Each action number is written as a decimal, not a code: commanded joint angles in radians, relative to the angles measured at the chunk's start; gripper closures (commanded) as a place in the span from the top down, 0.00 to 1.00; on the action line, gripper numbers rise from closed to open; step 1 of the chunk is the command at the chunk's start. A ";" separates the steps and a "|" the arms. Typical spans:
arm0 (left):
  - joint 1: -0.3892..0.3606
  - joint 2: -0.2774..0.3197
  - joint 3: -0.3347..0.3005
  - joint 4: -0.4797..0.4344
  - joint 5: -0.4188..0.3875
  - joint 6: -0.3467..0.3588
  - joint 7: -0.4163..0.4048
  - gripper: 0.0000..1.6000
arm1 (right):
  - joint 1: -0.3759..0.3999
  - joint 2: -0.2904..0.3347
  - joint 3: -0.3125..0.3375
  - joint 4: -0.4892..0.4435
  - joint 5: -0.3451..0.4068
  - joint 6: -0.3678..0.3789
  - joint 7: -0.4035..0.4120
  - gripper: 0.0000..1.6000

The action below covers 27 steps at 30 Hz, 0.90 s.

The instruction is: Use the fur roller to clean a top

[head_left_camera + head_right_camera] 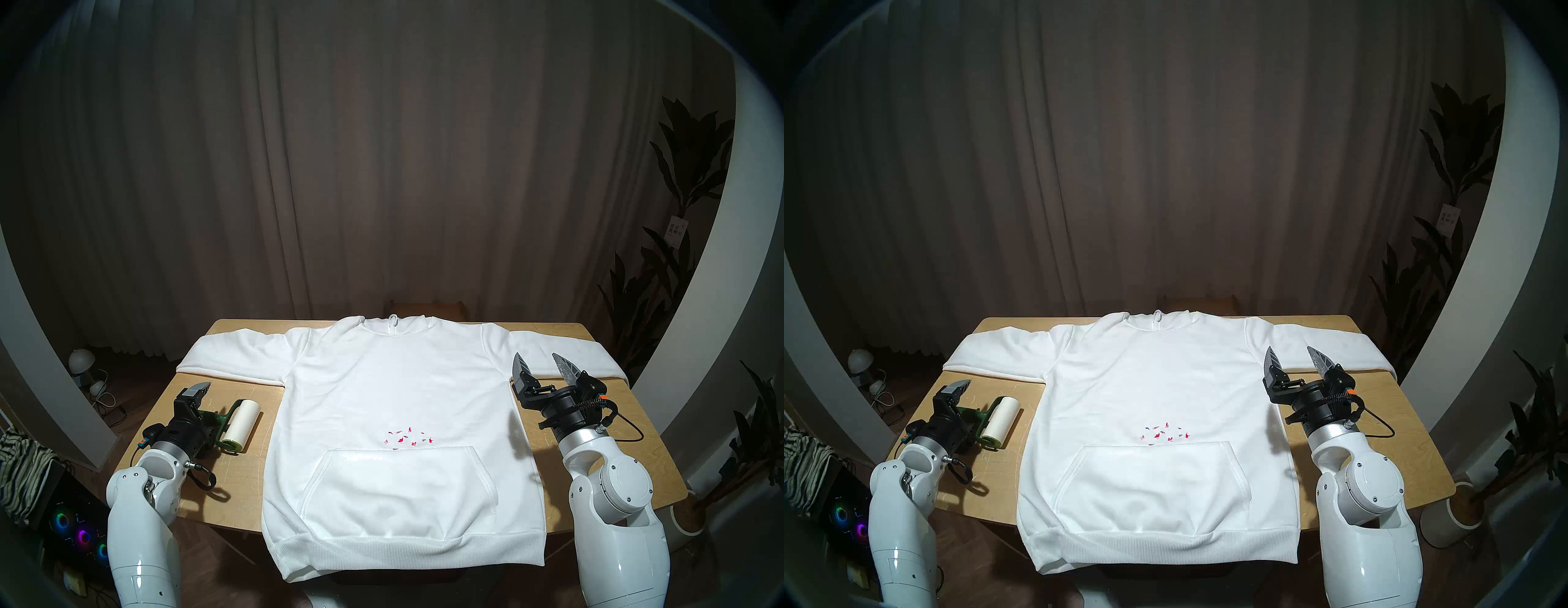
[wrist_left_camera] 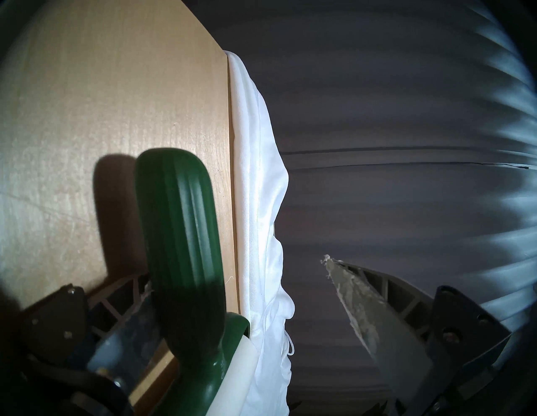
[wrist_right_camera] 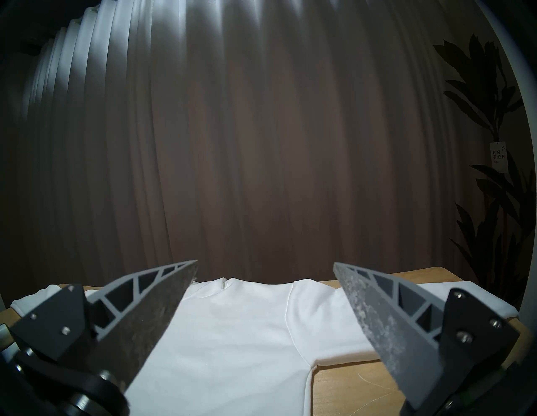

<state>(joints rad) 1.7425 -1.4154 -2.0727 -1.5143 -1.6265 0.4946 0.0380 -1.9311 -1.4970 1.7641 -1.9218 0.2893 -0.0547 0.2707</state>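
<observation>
While the top (image 1: pixel 399 382) lies spread flat, chest up, over the middle of the wooden table (image 1: pixel 628 429), hood end at 12 o'clock and ribbed hem hanging off the near edge at 6 o'clock, the fur roller (image 1: pixel 239 426) rests on bare wood at about 9 o'clock from the kangaroo pocket (image 1: pixel 401 484), just beside the garment's side seam and below the outstretched sleeve. A scatter of small red-pink bits (image 1: pixel 406 437) sits just above the pocket's top edge. The left gripper (image 1: pixel 203 403) is down at the roller's dark green handle (image 2: pixel 180 247) with its 2 fingers spread wide: in the left wrist view one finger lies against the table beside the handle and the other finger (image 2: pixel 363 313) stands well clear in the air, so nothing is clamped. The roller's white paper cylinder points toward 12 o'clock, its handle curving off toward 9 o'clock. The right gripper (image 1: pixel 541 366) hovers at roughly 3 o'clock from the red-pink bits, over the garment's right edge near the armpit, its 2 fingers parted wide and pointing toward 12 o'clock, holding nothing.
</observation>
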 commanded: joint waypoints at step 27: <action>0.019 -0.013 0.063 0.130 0.033 -0.003 0.021 0.00 | 0.008 -0.003 0.005 -0.020 -0.003 -0.007 0.004 1.00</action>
<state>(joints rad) 1.7224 -1.3924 -2.0477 -1.4942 -1.6069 0.4845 0.0420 -1.9299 -1.5000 1.7668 -1.9201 0.2890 -0.0546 0.2767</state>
